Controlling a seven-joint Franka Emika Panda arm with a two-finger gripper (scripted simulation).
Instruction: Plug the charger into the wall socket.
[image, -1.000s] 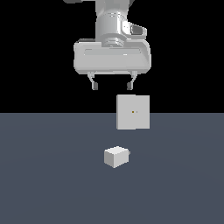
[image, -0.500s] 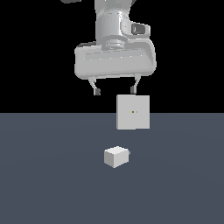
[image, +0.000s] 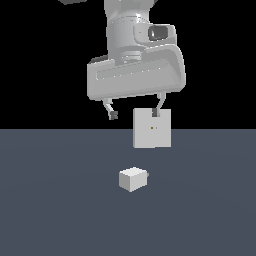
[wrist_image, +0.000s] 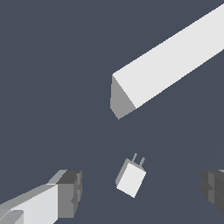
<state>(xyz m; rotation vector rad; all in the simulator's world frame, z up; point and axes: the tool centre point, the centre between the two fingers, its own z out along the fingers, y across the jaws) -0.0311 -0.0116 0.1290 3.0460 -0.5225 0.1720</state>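
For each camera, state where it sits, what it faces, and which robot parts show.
Exterior view: off the arm, level with the scene, facing the wall socket, with the charger on the floor and the open gripper above.
Wrist view: on the wrist, looking down at the charger between its fingers.
Shared: charger, wall socket, fingers.

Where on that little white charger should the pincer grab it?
Probably from above, across the two flat sides of the charger body, clear of its prongs. It lies flat on the floor with the prongs sticking out one end, and the open pincer hangs above it.
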